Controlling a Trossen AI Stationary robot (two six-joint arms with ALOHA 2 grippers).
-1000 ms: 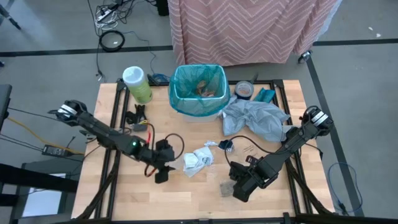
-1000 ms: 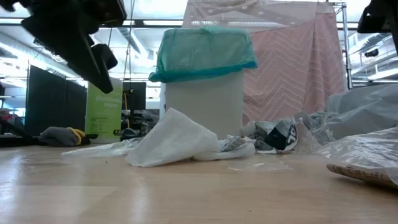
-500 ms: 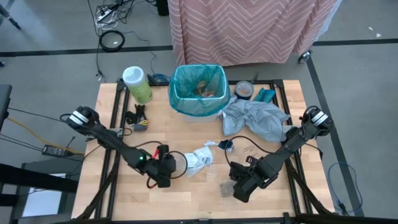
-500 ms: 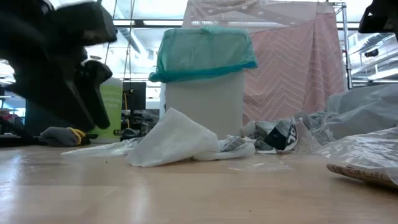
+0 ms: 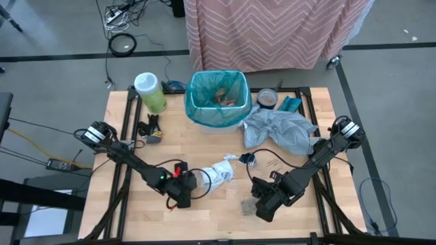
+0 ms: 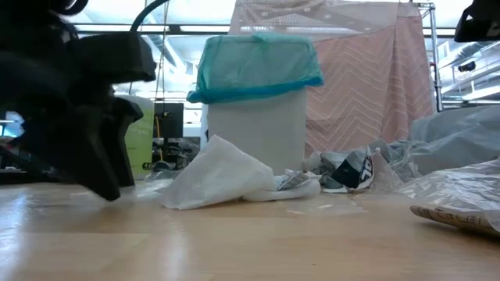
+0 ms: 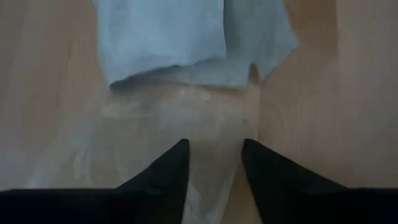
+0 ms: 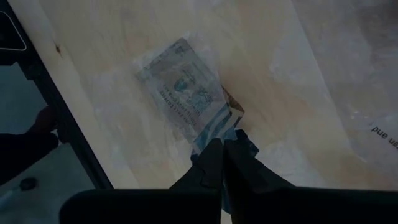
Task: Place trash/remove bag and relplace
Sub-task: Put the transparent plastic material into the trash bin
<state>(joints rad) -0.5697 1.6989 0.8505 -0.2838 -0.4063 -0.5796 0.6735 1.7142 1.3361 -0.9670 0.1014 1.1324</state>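
We see the trash in scattered bits on the surface: white paper wrappers [image 5: 218,174] mid-surface toward the front edge, a clear plastic packet [image 8: 184,93] near the front edge right of centre, a small dark scrap [image 5: 246,158] between the wrappers and the grey bag. Some brown bits [image 5: 227,96] already sit inside the bin.

The bag [image 5: 216,97], teal-green and translucent, lines the white bin [image 6: 256,129] at the back edge, centre, its rim folded over the bin's lip.

Left pincer [image 5: 185,192] is down at the surface just left of the wrappers. Left wrist view gives what the high view doesn't: fingers [image 7: 168,171] apart, straddling a thin clear film that runs up to the white paper [image 7: 165,37]; we see no grip on it. Low view only shows that arm as a dark mass at the left.

Right pincer [image 8: 225,146] is near the front edge; right wrist view shows it shut above the clear packet, printed label visible through it. In the high view the packet is mostly hidden by the arm.

Grey bag [image 5: 279,131] lies crumpled right of the bin. Green canister [image 5: 150,92] at the back-left corner.
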